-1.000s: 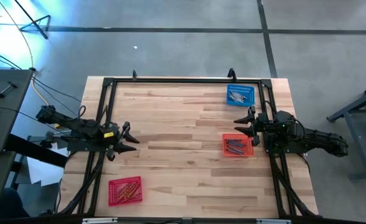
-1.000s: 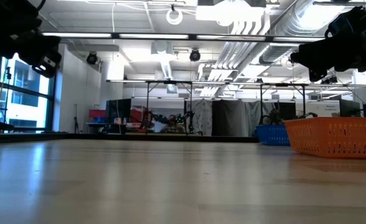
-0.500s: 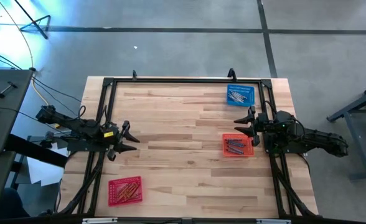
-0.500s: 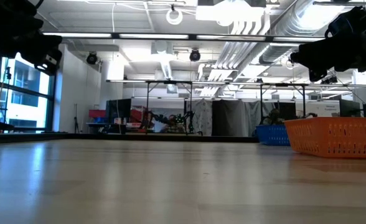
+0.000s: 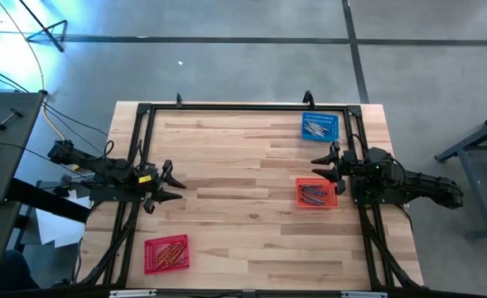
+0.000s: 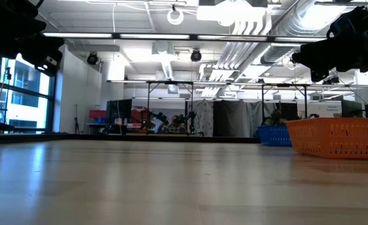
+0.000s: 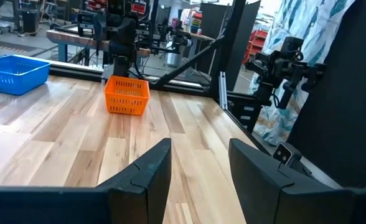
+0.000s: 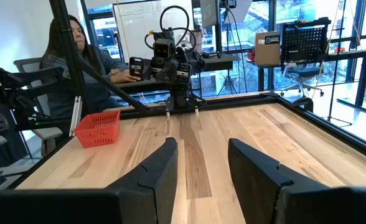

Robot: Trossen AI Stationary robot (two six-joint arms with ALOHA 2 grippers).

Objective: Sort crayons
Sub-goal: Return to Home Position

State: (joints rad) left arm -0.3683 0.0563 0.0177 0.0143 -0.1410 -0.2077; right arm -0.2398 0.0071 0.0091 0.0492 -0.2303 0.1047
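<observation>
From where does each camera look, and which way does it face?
High view: above, straight down on the wooden table; both arms, left pincer, right pincer.
Low view: table height, level across; arm parts above.
Left wrist view: faces the right arm; own open pincer in front.
Right wrist view: faces the left arm, a red perforated plastic basket, a seated person; own open pincer.
Shared: high, low, left wrist views show the orange perforated plastic basket.
</observation>
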